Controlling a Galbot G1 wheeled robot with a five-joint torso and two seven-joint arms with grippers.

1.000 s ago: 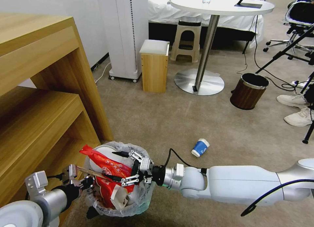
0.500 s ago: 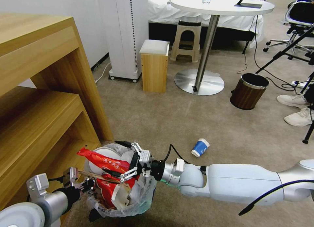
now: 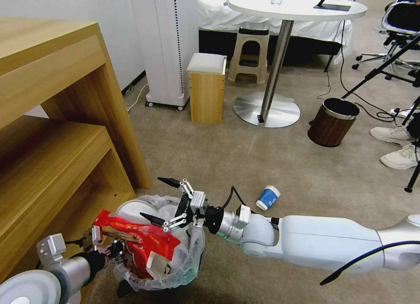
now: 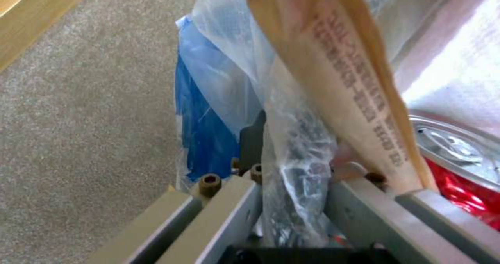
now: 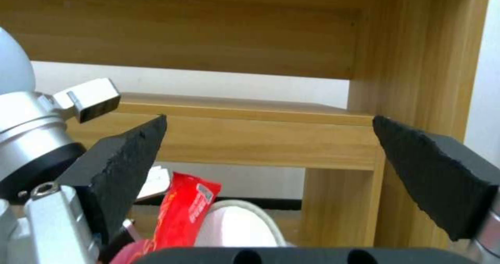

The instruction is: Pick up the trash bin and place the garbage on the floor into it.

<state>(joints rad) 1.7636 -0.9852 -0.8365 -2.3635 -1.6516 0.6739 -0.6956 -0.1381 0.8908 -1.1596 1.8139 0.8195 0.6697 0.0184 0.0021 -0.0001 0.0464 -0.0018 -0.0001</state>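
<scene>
The red wrapper (image 3: 135,236) lies lengthwise across the bin (image 3: 175,273), which is lined with a crinkled plastic bag and packed beside the wooden shelf (image 3: 57,164). The left pincer (image 3: 109,248) clenches its rim. The right pincer (image 3: 166,199) hangs released above. A blue cup (image 3: 267,197) lies tipped on the carpet (image 3: 262,159).
</scene>
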